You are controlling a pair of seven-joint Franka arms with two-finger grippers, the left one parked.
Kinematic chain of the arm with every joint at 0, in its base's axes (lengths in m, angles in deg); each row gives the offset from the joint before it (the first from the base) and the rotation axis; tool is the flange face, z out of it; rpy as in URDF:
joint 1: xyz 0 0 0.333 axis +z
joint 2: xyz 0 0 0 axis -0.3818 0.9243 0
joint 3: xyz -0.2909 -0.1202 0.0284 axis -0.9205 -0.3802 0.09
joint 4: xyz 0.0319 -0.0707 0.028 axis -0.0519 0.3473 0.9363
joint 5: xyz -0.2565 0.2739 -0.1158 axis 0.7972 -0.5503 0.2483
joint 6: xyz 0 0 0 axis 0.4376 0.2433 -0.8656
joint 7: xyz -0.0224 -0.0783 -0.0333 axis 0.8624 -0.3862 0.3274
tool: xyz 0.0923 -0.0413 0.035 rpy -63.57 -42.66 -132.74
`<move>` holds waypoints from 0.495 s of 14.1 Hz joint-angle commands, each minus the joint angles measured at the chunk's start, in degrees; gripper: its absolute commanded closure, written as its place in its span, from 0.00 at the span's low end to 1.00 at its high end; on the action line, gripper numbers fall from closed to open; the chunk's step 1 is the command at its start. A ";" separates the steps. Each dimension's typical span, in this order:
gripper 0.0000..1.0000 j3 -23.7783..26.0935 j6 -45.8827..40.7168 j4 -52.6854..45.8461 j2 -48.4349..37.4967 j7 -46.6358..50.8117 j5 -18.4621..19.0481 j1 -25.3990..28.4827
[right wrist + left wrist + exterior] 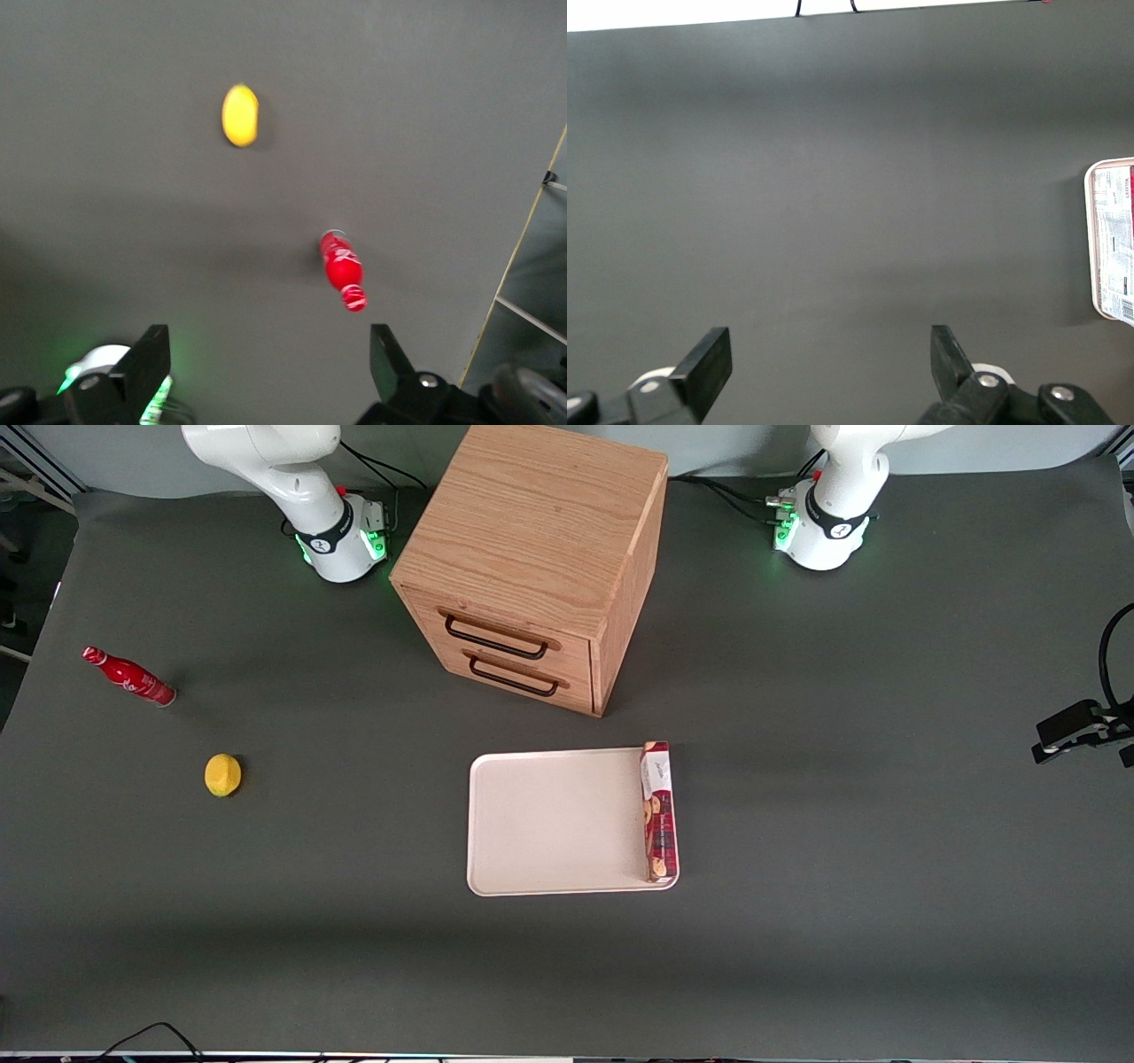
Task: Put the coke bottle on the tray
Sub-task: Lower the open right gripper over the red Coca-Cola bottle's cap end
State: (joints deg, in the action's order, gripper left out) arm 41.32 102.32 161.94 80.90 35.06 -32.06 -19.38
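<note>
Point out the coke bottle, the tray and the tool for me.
coke bottle point(133, 678): front view, red body.
tray point(549, 824): front view, bare cream floor.
tool point(266, 376): right wrist view, open, midway between its fingertips, high over the table above the bottle.

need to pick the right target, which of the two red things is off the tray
The coke bottle, alone on the mat near the lemon. The red biscuit box lies on the tray. The gripper hangs open above the bottle.
</note>
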 commanded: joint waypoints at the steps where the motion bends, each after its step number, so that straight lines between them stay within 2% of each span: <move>1: 0.00 -5.68 11.22 12.74 -2.39 -6.80 3.44 0.28; 3: 0.00 -10.51 22.45 21.78 -2.40 -11.02 3.73 -1.29; 5: 0.00 -11.15 31.00 28.22 -2.05 -13.06 3.73 -5.06; 7: 0.00 -11.24 36.98 32.27 -1.78 -13.06 3.64 -6.31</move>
State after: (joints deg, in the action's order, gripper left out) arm 29.79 134.42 190.09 80.95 22.66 -29.54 -24.92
